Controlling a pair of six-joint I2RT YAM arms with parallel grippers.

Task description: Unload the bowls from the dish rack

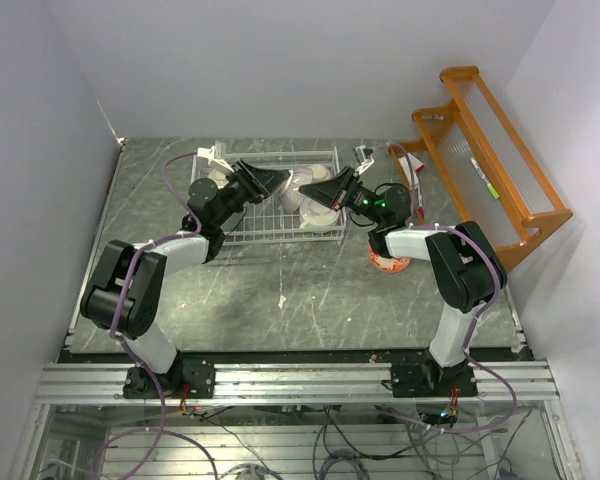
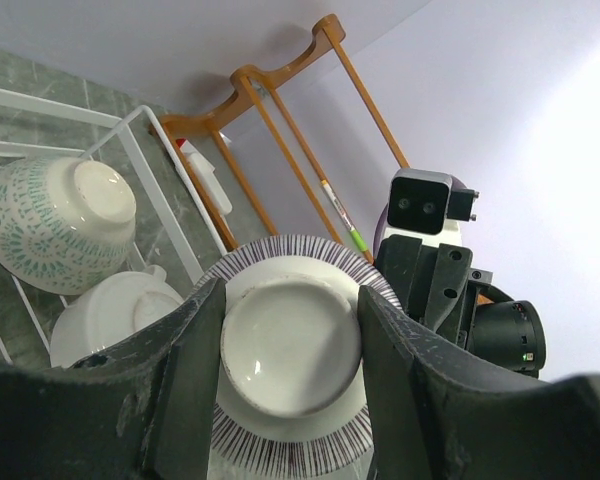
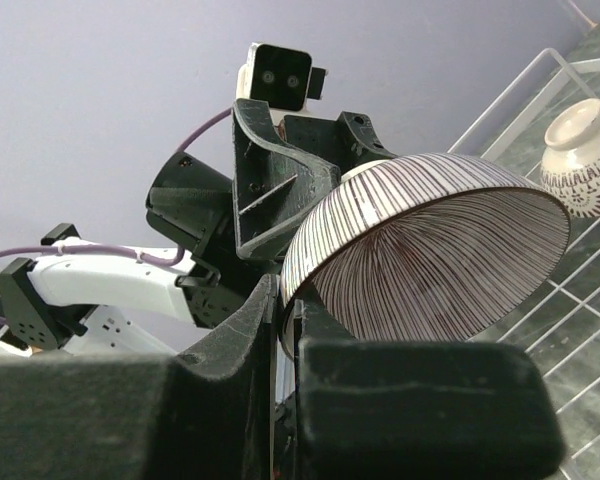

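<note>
A white bowl with dark radial stripes [image 2: 290, 350] hangs over the right half of the dish rack [image 1: 276, 237]. My left gripper [image 2: 290, 345] is shut on its round foot, one finger on each side. My right gripper [image 3: 292, 312] is shut on the same striped bowl [image 3: 430, 250], pinching its rim. In the top view the two grippers meet at this bowl [image 1: 308, 190]. Inside the rack lie a green-patterned bowl [image 2: 55, 220] and a cream bowl with a small handle [image 2: 110, 310]. A red-and-white bowl [image 1: 388, 263] stands on the table under the right arm.
An orange wooden shelf rack [image 1: 490, 150] leans at the back right, holding a white bottle and a pen. The rack's white wire wall [image 3: 510, 95] rises close behind the striped bowl. Walls close in the table on the left and right.
</note>
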